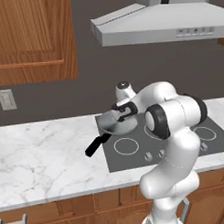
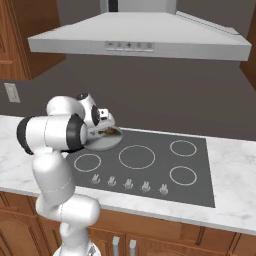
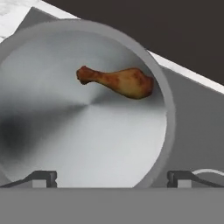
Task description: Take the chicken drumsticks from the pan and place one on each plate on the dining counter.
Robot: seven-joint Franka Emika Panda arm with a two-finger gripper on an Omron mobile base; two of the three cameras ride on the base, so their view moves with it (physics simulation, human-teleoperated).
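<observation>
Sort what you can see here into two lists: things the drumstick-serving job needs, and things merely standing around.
Needed for the job:
- golden-brown club-shaped chicken drumstick
- round shallow grey metal pan with black handle
- open two-finger pincer above the pan

Merely standing around:
- black glass cooktop with white ring burners
- grey metal range hood
- white wall socket
- brown wooden wall cabinet
</observation>
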